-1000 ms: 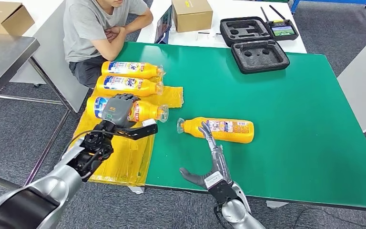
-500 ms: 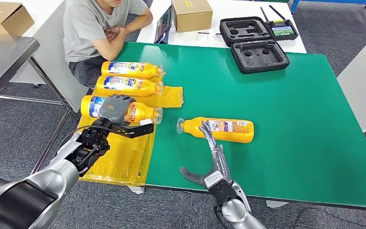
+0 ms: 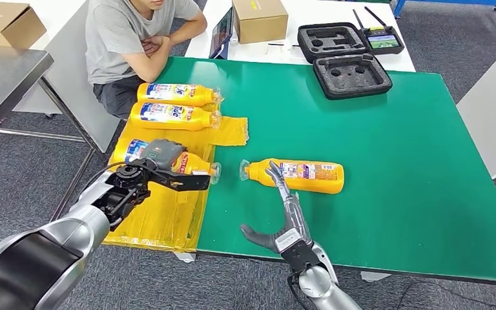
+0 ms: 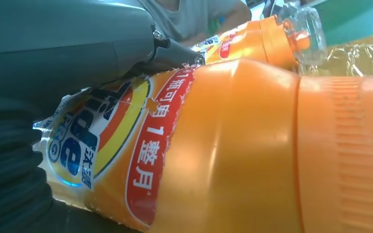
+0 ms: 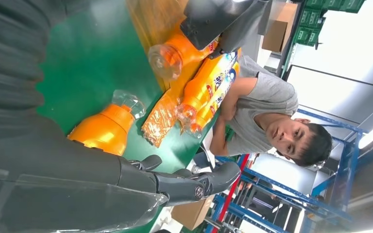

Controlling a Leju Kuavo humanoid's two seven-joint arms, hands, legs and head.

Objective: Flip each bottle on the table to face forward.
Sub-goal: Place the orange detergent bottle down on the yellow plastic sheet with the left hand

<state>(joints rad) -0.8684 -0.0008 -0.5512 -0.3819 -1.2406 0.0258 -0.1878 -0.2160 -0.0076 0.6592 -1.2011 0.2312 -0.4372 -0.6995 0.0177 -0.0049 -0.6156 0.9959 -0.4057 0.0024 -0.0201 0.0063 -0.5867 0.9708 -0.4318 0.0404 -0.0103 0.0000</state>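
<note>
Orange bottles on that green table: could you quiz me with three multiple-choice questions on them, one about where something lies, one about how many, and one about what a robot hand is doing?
1. Where does the lone orange bottle lie?
A. on the bare green table
B. on the yellow plastic sheet
C. in the black foam case

2. How many orange bottles lie on the table?
A. two
B. four
C. six

3. What is the left robot hand doing?
A. hanging beside the table
B. gripping the nearest bottle on the sheet
C. holding a cardboard box

Answers:
1. A, since green surface surrounds it, apart from the sheet.
2. B, three at the yellow sheet plus the lone one.
3. B, its fingers wrap that bottle's body, seen also in the left wrist view, while the right robot hand hovers open well above the table.
</note>
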